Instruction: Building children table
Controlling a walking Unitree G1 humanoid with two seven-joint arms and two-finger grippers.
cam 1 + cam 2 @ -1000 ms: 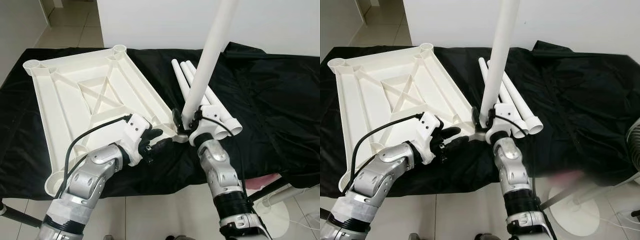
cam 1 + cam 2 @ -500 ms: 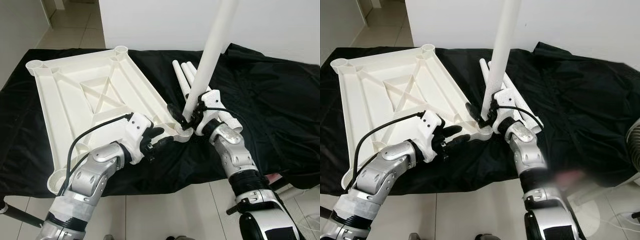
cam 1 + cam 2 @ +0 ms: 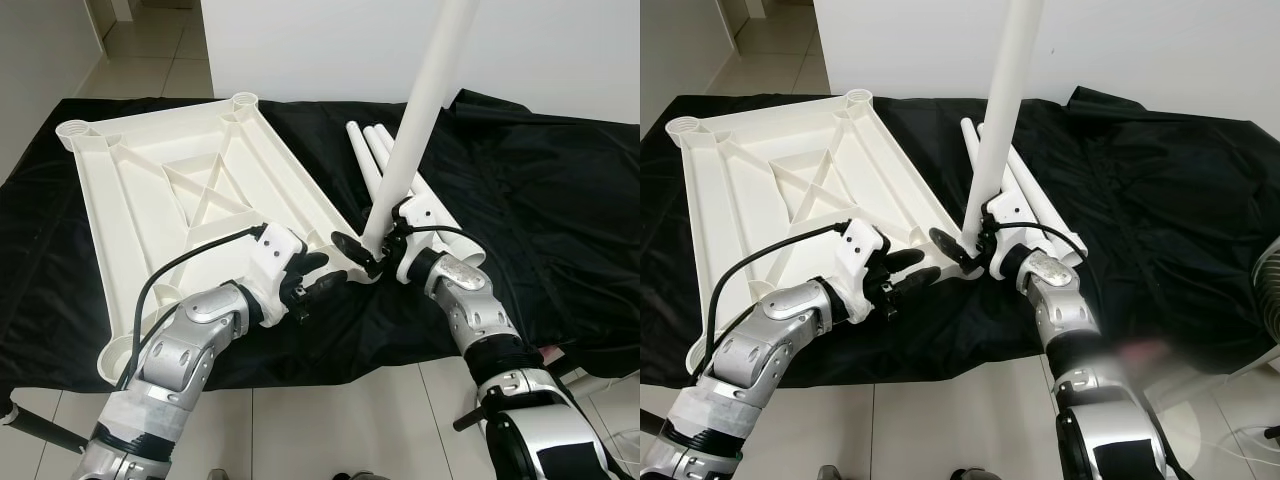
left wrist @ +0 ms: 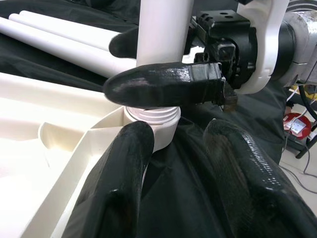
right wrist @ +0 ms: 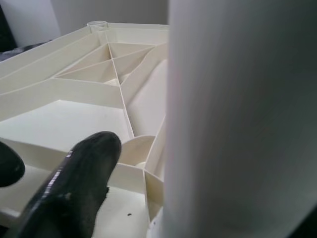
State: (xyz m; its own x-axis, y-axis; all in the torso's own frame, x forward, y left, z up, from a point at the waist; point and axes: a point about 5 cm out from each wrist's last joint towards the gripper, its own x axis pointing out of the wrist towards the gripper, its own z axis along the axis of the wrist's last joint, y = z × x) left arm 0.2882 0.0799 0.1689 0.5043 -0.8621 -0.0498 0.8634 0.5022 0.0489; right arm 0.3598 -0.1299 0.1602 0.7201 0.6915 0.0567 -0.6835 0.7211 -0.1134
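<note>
The white tabletop (image 3: 170,190) lies upside down, ribs up, on a black cloth (image 3: 540,190). A long white table leg (image 3: 420,110) stands upright in the near right corner socket (image 4: 158,124). My right gripper (image 3: 362,245) is open around the leg just above the socket, one finger on each side. My left gripper (image 3: 318,276) is open right beside that corner. One of its fingers (image 4: 124,173) is just short of the socket and the other lies over the cloth. Three spare legs (image 3: 362,145) lie side by side behind the standing leg.
The cloth-covered table ends just in front of my arms, with tiled floor (image 3: 330,420) below. A white wall (image 3: 300,40) stands behind it. A grey fan (image 3: 1270,290) is at the right edge.
My right forearm has swung out to the right and its wrist has turned around the leg's base. The leg stays upright at the corner. The left gripper has hardly moved.
</note>
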